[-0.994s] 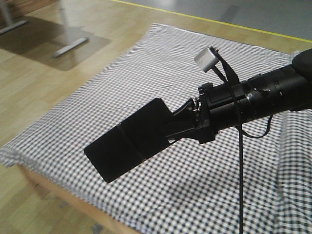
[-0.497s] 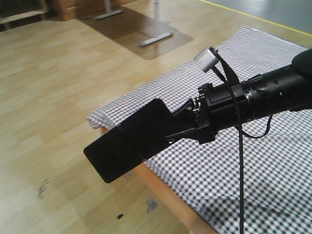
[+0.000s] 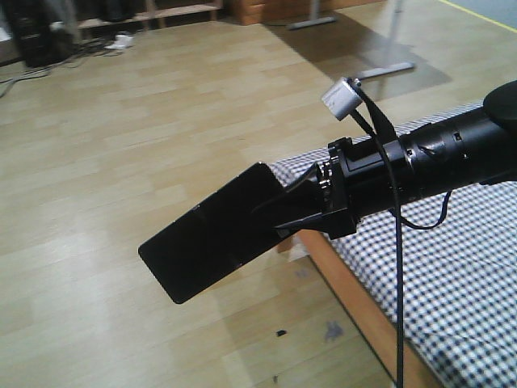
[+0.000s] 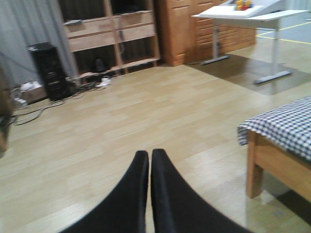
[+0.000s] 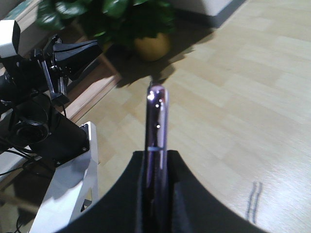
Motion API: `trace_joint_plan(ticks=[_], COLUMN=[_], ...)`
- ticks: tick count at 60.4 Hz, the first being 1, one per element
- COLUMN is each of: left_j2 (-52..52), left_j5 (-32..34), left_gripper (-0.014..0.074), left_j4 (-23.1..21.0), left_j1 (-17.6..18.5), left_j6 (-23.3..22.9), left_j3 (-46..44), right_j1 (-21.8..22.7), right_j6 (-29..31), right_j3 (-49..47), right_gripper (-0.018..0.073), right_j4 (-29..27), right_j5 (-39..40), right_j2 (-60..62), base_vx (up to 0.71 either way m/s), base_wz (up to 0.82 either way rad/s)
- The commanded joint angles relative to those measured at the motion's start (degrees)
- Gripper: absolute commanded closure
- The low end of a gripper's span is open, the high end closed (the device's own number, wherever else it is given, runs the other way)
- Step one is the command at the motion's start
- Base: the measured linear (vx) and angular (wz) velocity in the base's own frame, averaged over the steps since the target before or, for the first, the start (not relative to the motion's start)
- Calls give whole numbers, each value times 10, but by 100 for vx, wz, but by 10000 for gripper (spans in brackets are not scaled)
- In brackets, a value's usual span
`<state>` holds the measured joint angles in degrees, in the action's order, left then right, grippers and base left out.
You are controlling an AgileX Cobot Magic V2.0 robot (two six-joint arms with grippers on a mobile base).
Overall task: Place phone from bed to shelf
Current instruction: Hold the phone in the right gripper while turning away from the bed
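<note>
Right claw [image 3: 279,214] pinches the phone [image 3: 212,242] by one end, in air just off the bed [image 3: 452,267] corner over floor [image 3: 121,162], so prob. pick done, carry stage; next: roll twd the shelf [image 4: 114,36], well away from bed, w/ grip tight, then level set-down.

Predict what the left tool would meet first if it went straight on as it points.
The way looks free: only floor ahead, then probably the distant shelf; depth is unclear.
</note>
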<state>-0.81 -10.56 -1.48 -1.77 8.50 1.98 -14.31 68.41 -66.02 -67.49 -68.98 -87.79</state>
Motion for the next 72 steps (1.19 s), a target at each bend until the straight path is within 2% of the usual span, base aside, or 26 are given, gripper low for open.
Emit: trace_joint_plan(ticks=[1,36,72], left_j2=[-6,-6,-6], left_j5=[41,41,41], left_gripper=[595,595,595], left_j4=[-5,-5,-5], left_j1=[4,4,4], left_j6=[-3,-3,-3], left_j3=[-13,-13,-13], right_j1=[-1,-1,-1], right_j6=[8,8,8], right_j3=[-14,-14,-14], right_gripper=[562,562,562], right_j4=[-54,-54,-54], right_j5=[-48,-48,-48], right_j2=[25,25,25], base_vx=[-16,-12,5], base_wz=[60,45,-5])
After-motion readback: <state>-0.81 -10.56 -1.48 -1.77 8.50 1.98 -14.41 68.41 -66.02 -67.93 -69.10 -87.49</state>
